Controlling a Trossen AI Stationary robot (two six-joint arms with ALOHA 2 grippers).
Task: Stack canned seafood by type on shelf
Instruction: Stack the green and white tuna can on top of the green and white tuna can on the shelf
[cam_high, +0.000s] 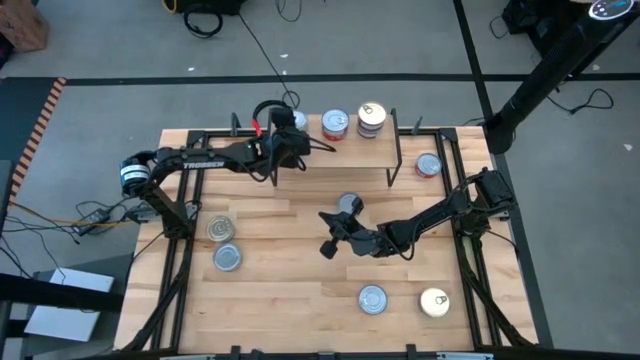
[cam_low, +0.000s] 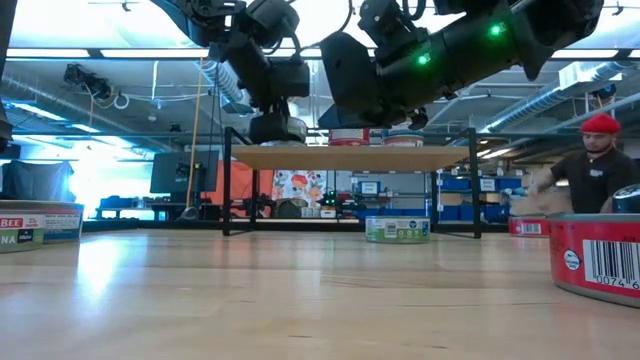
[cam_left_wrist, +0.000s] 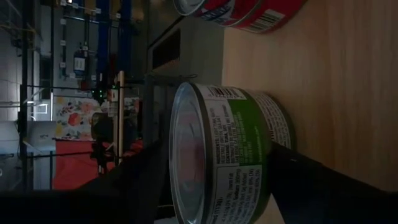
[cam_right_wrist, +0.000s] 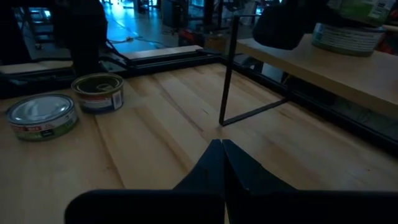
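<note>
— What is sitting on the left side of the table?

— Two tins are lying near the left edge, a gold-topped tin (cam_high: 219, 229) and a silver-topped tin (cam_high: 227, 257) just below it in the high view.

— And the left arm?

— The left gripper (cam_high: 287, 128) is hanging over the left end of the shelf (cam_high: 345, 150), its fingers standing wide on either side of a green-labelled tin (cam_left_wrist: 227, 155) that is resting on another tin on the board (a dark finger (cam_left_wrist: 311, 180) is showing just beside the tin's wall; whether it is touching I cannot tell).

— Anything else on the shelf?

— A stack of two red-labelled tins (cam_high: 335, 124) is sitting mid-board, and a stack of tins (cam_high: 371, 119) is standing just to its right.

— Where is the right arm?

— The right gripper (cam_high: 328, 232) is hovering over the middle of the table with its fingers pressed together, holding nothing. A tin (cam_high: 349, 204) is lying near it, beside the shelf's front edge.

— Further right?

— A red tin (cam_high: 428, 165) is lying by the shelf's right leg; a silver tin (cam_high: 372, 298) and a gold tin (cam_high: 434, 301) are sitting near the front.
</note>
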